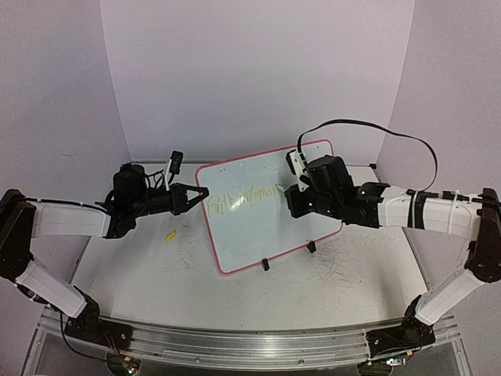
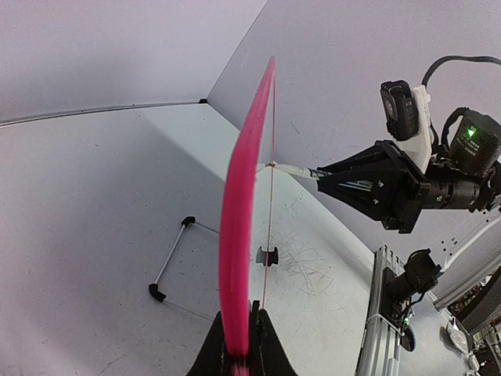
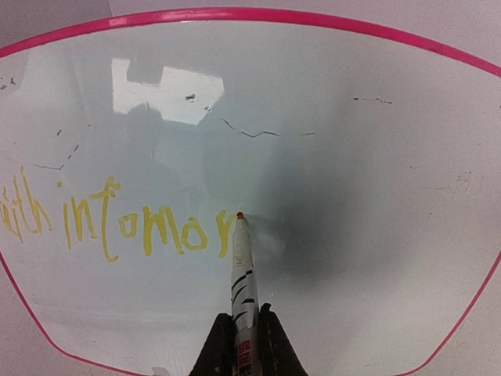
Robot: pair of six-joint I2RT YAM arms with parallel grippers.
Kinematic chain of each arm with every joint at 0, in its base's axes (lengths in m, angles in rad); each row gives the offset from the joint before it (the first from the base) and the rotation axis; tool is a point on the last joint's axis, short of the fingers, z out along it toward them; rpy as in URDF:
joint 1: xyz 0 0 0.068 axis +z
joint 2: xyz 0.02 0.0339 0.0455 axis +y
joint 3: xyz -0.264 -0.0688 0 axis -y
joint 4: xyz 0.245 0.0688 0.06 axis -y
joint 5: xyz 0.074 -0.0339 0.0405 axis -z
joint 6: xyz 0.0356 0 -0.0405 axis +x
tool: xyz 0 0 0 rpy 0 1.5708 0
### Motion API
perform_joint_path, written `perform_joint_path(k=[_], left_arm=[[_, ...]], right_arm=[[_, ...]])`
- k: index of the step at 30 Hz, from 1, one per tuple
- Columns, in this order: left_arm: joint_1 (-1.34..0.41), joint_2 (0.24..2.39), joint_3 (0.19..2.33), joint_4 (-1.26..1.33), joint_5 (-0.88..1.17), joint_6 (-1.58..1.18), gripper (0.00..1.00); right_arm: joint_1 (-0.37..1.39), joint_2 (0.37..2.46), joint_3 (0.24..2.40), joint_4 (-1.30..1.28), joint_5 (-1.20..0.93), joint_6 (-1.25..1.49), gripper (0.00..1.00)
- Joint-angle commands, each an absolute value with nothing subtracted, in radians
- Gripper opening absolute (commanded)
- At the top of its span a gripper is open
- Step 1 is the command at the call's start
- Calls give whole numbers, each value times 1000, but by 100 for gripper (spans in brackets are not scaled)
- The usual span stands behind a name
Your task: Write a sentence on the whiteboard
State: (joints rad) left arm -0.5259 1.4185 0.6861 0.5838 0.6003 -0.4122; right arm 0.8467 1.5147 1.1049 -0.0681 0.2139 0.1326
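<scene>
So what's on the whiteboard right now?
On the whiteboard, a yellow sentence ending in "tomor", the marker tip at its end, plus faint grey marks. From above, the right arm covers the board's right part.

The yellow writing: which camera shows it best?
The right wrist view: the sentence is close up, letters clear. The top view shows it tiny and faint. The left wrist view sees the whiteboard edge-on, so no writing.
</scene>
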Motion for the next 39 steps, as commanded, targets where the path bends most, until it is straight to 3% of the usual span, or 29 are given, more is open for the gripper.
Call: perform_joint_path(k=[1, 21, 39], left_arm=[[-538, 1403, 692, 527, 575, -336, 0], [-540, 1411, 709, 519, 577, -333, 0], [-541, 1415, 712, 515, 578, -330, 0]], right_arm=[[836, 1440, 1106, -46, 180, 136, 0], [820, 1525, 1133, -46, 186, 115, 0], [821, 1471, 1063, -102, 160, 151, 0]])
